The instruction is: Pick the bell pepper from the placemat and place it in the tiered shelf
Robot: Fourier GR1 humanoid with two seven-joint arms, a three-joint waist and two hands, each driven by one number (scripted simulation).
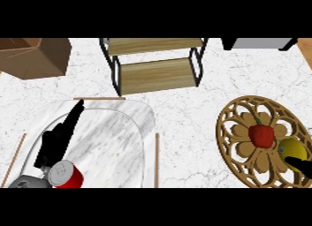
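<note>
A: Right hand nearest, lower right corner. Only a dark tip visible, rest cut off. Open or closed: cannot tell.

B: Touching anything?

A: Tip overlapping the lemon, possibly touching it. Not on the pepper. Nothing held, as far as visible.

B: Pepper where?

A: Just up-left of the tip, past the lemon, lying on the placemat, stem pointing away. Red, near the mat's middle. Lemon right beside it, maybe touching.

B: Step in hand?

A: Reach, by the look of it. Grasp not yet made.

B: Tips for doing it well?

A: Clear the lemon first: lift and shift left, then drop over the pepper from above. Close around the body, not the stem. Risk: nudging the lemon into the pepper and rolling both.

B: Then?

A: Shelf far up-left of the hand, well apart from the mat. Lower board nearer, upper board behind. Carry high over the frame, set down mid-board.

B: Left hand?

A: Left hand far left, fingers straight, relaxed, pointing away, resting. Holding nothing. Red can just by its wrist. Box farthest, top left, out of the path.
</note>
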